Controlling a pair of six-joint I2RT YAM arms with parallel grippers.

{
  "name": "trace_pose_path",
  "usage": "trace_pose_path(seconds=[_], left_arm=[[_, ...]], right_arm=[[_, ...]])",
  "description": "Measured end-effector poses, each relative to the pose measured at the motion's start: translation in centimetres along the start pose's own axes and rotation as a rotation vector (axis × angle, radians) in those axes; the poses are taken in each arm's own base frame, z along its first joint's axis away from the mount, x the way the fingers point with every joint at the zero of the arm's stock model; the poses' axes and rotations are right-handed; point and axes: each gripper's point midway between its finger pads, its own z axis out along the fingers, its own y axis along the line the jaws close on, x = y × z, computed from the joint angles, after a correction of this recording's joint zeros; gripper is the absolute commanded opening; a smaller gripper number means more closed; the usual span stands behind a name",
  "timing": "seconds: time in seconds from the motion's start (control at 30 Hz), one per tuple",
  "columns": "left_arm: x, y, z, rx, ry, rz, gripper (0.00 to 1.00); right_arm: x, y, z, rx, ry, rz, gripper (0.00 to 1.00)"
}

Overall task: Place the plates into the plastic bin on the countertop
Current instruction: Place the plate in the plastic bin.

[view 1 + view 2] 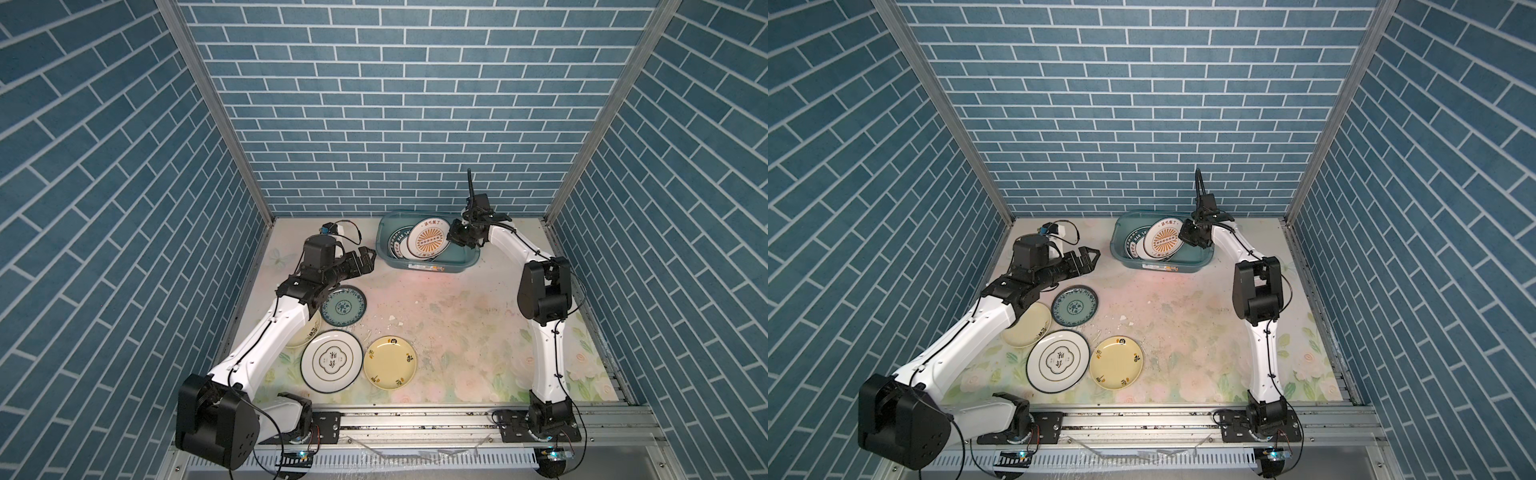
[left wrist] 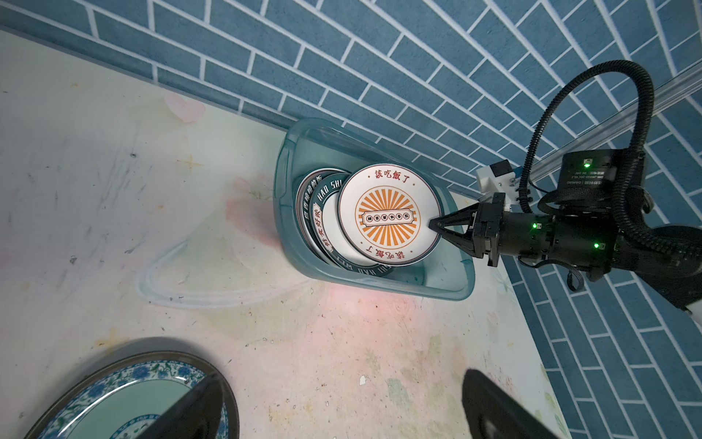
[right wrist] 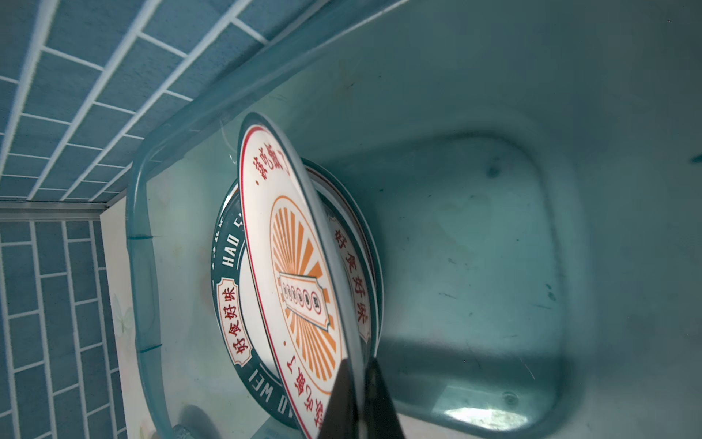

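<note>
We have the right gripper (image 2: 433, 225) pinching the sunburst plate (image 2: 387, 220) by its rim. The plate is tilted steeply in the bin (image 2: 452, 294), and it runs from the jaws toward the other plates (image 2: 323, 207). The left gripper (image 1: 365, 261) is spread, empty and nearest the floral plate (image 1: 344, 306).

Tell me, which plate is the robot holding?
The orange sunburst plate, pinched by its rim in the right gripper, tilted inside the plastic bin; no other plate is gripped.
</note>
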Motion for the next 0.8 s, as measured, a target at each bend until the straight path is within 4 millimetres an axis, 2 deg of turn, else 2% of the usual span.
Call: trace_pose_path(seconds=[0.33,0.63,0.8], left_arm=[[-0.8,0.8,-1.2,-0.054,-0.041,0.04,1.0],[-0.5,1.0,-1.1,-0.063,-0.03,0.051,1.0],[-0.4,1.1,-0.9,-0.063,-0.022,0.049,0.99]], right_arm=[[0.7,1.5,1.3,-0.032,0.041,-0.007,0.0],[2.0,2.2,1.8,-0.09,0.1,0.04,0.0],[2.7,2.7,1.9,-0.126,0.133,0.064,0.2]])
